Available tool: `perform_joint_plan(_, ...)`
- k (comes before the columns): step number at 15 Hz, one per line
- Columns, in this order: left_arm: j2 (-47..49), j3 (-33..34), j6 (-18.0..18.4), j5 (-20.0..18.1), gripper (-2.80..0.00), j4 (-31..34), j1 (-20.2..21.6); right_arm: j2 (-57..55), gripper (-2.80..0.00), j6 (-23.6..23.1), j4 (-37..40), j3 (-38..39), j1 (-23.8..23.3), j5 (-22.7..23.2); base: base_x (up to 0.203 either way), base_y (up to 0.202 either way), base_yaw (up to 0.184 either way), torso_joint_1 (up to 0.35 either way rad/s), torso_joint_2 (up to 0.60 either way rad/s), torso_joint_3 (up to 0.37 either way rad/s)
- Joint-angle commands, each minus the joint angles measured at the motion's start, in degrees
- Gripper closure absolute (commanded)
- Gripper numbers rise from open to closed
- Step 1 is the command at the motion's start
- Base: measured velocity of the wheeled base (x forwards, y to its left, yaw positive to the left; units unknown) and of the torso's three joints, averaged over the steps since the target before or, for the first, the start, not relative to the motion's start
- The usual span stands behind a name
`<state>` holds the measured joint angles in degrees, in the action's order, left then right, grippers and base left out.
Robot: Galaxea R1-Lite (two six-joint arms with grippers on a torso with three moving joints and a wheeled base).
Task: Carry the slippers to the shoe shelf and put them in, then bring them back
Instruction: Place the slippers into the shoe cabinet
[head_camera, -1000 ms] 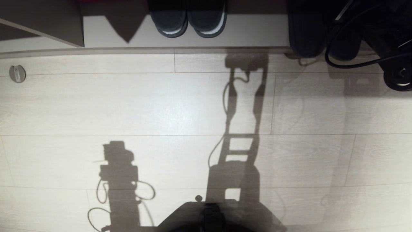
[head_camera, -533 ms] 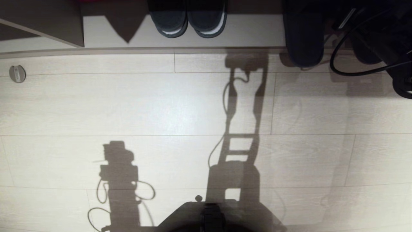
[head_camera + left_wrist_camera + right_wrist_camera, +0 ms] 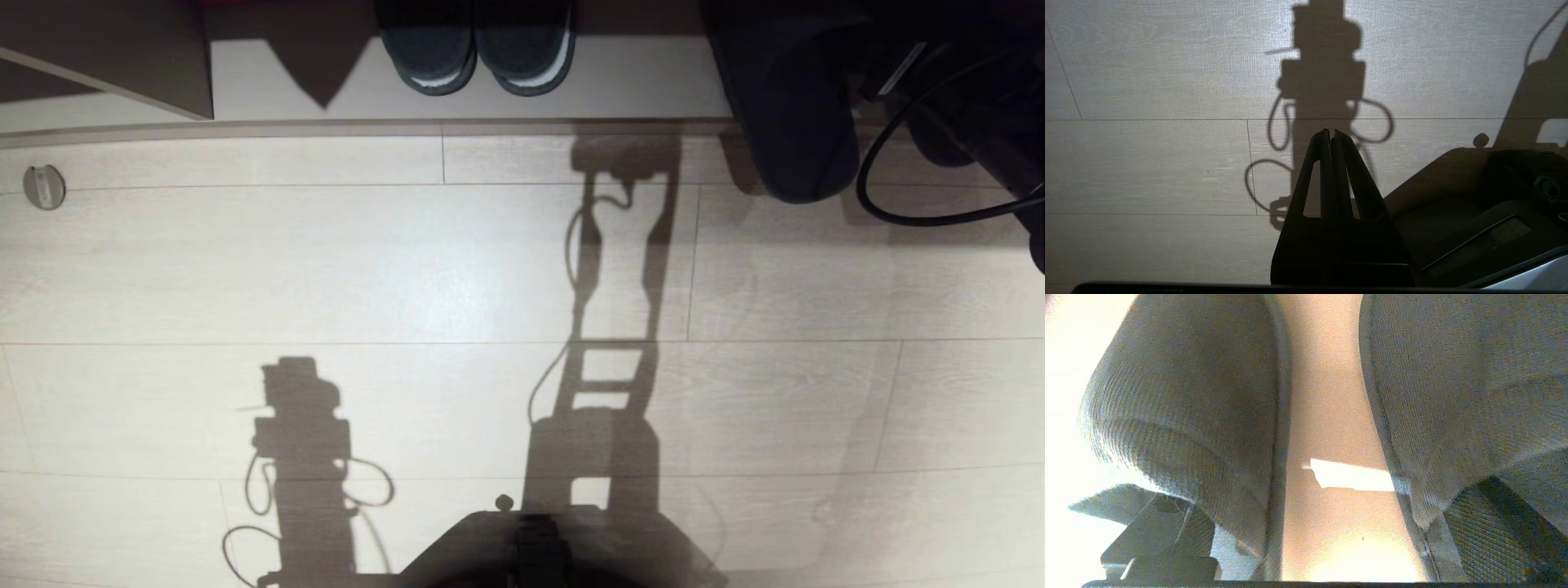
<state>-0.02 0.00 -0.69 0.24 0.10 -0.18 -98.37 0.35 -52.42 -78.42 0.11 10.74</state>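
The slippers (image 3: 804, 122) are at the right end of the shelf (image 3: 637, 82), sticking out over its front edge above the floor, with the right pincer (image 3: 1327, 522) right behind them; it is apart. I think it should keep both slippers level and side by side, and stay away from the other shoes (image 3: 478, 57). The left pincer (image 3: 1331, 134) is together, high above the floor.

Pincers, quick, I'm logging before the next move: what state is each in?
Left pincer: closed, empty, above the floor.
Right pincer: open; the slippers fill its wrist view.
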Motion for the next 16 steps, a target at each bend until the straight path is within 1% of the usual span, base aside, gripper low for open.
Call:
perform_joint_plan(1, -0.06, 0.09, -0.01, 0.02, 0.00, -0.01, 0.01, 1.66, -2.80, -0.03, -0.28, 0.73, -0.02, 0.05, 0.000, 0.000, 0.000, 0.000, 0.00, 0.000)
perform_joint_plan(4, -0.06, 0.09, -0.01, 0.02, 0.00, -0.01, 0.01, 3.12, -2.80, -0.24, -0.54, 5.04, -0.59, -0.18, 0.000, 0.000, 0.000, 0.000, 0.00, 0.000)
perform_joint_plan(6, -0.06, 0.09, -0.01, 0.02, 0.00, -0.01, 0.01, 3.19, -2.80, -0.28, -0.58, 5.13, -0.64, -0.20, 0.000, 0.000, 0.000, 0.000, 0.00, 0.000)
perform_joint_plan(9, -0.06, 0.09, -0.01, 0.02, 0.00, -0.01, 0.01, 3.50, -2.80, -3.72, -0.94, 8.92, -1.61, -0.74, 0.000, 0.000, 0.000, 0.000, 0.00, 0.000)
perform_joint_plan(10, -0.06, 0.09, -0.01, 0.02, 0.00, -0.01, 0.01, 3.39, -2.80, -5.53, -1.95, 10.89, -1.89, -0.74, 0.000, 0.000, 0.000, 0.000, 0.00, 0.000)
perform_joint_plan(11, -0.06, 0.09, -0.01, 0.02, 0.00, -0.01, 0.01, 2.98, -2.80, -6.21, -3.98, 11.24, -1.95, -1.07, 0.000, 0.000, 0.000, 0.000, 0.00, 0.000)
perform_joint_plan(14, -0.06, 0.09, -0.01, 0.02, 0.00, -0.01, 0.01, 1.87, -2.80, -5.98, -5.85, 10.30, -1.87, -4.85, 0.000, 0.000, 0.000, 0.000, 0.00, 0.000)
perform_joint_plan(15, -0.06, 0.09, -0.01, 0.02, 0.00, -0.01, 0.01, 1.71, -2.80, -5.94, -6.06, 10.11, -1.81, -5.23, 0.000, 0.000, 0.000, 0.000, 0.00, 0.000)
perform_joint_plan(16, -0.06, 0.09, -0.01, 0.02, 0.00, -0.01, 0.01, 0.92, -2.80, -5.83, -6.66, 7.96, -1.66, -7.93, 0.000, 0.000, 0.000, 0.000, 0.00, 0.000)
